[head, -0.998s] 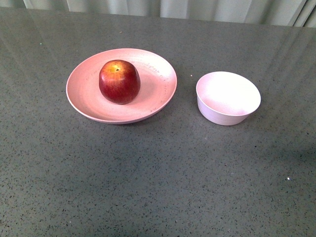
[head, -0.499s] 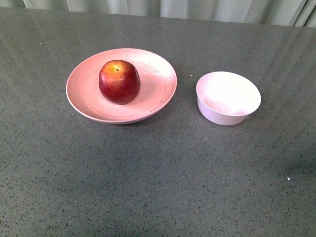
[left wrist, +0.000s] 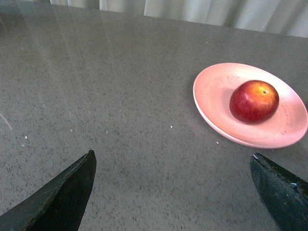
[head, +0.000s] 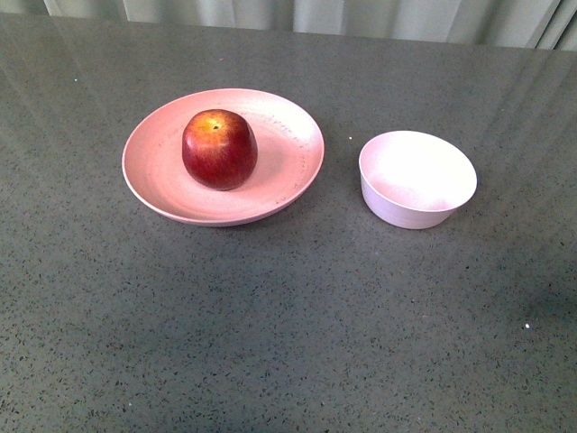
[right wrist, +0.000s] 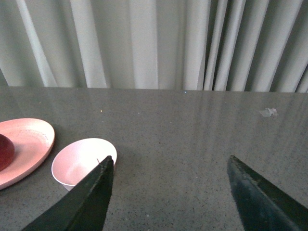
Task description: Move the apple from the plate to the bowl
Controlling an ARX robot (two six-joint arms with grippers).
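Observation:
The dark red apple (head: 219,149) sits upright on the salmon pink plate (head: 288,158), left of centre on the grey table. The pale pink bowl (head: 417,178) stands empty to the plate's right. Neither arm shows in the front view. In the left wrist view my left gripper (left wrist: 173,159) is open and empty over bare table, well short of the plate (left wrist: 216,101) and apple (left wrist: 254,100). In the right wrist view my right gripper (right wrist: 169,158) is open and empty, with the bowl (right wrist: 79,161) beside one finger and the plate's edge (right wrist: 29,139) beyond it.
The dark speckled tabletop (head: 288,325) spreads around both dishes. Pale pleated curtains (right wrist: 154,43) hang behind the table's far edge.
The plate, apple and bowl appear a pixel or two further right in the front view; nothing else has visibly changed.

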